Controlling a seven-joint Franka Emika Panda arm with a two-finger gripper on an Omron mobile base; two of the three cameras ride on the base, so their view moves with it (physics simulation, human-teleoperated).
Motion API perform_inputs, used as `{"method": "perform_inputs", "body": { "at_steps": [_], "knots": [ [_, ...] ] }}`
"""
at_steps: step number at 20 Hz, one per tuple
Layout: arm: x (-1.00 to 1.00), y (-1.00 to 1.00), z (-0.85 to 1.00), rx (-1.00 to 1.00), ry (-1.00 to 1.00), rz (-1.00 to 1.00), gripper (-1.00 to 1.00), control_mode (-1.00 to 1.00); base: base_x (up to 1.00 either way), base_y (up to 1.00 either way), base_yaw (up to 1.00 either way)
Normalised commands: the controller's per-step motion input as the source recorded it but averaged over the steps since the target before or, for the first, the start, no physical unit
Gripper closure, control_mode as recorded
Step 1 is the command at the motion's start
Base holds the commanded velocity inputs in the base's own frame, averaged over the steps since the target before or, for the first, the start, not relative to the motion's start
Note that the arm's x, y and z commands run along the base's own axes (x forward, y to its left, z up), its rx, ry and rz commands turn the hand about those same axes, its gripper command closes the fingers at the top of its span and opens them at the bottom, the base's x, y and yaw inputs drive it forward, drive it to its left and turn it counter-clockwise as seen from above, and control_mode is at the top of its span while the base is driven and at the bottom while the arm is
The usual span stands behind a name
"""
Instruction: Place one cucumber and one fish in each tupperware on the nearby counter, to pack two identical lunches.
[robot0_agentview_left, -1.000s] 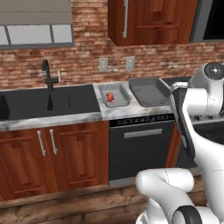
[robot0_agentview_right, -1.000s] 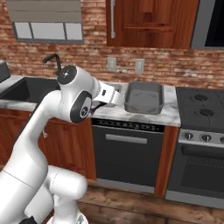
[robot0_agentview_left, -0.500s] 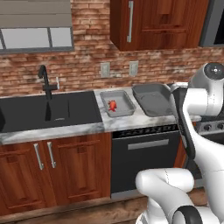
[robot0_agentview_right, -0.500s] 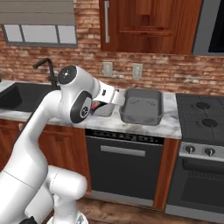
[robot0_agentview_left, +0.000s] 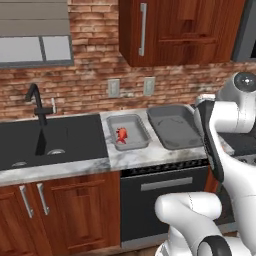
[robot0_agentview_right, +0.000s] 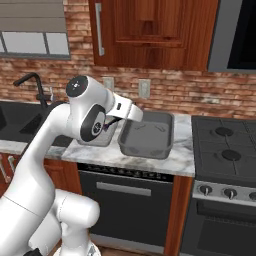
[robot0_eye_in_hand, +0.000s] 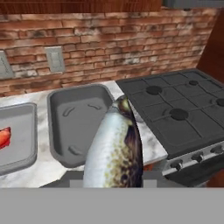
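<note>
Marbled counter (robot0_agentview_left: 145, 156): smaller tupperware (robot0_agentview_left: 128, 132) holds one red fish (robot0_agentview_left: 121, 135), larger tupperware (robot0_agentview_left: 174, 125) empty; gripper (robot0_eye_in_hand: 114, 181) pinches speckled fish (robot0_eye_in_hand: 114, 148); cucumbers outstanding.

The fish (robot0_eye_in_hand: 114, 148) is cut off at the bottom centre of the hand view, concealing the finger tips that hold it. The smaller tupperware (robot0_eye_in_hand: 15, 140) runs off the left edge. The red item (robot0_agentview_left: 121, 135) inside it is partly cut off.
</note>
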Motion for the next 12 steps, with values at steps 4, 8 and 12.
{"method": "perform_inputs", "body": {
  "at_steps": [4, 8, 12],
  "knots": [
    [0.0, 0.0, 0.0, 0.0, 0.0, 0.0, 1.0, 1.0, 0.56, -0.24, 0.0],
    [0.0, 0.0, 0.0, 0.0, 0.0, 0.0, 1.0, 1.0, 0.62, -0.21, 0.0],
    [0.0, 0.0, 0.0, 0.0, 0.0, 0.0, 1.0, 1.0, 0.58, -0.22, 0.0]
  ]
}}
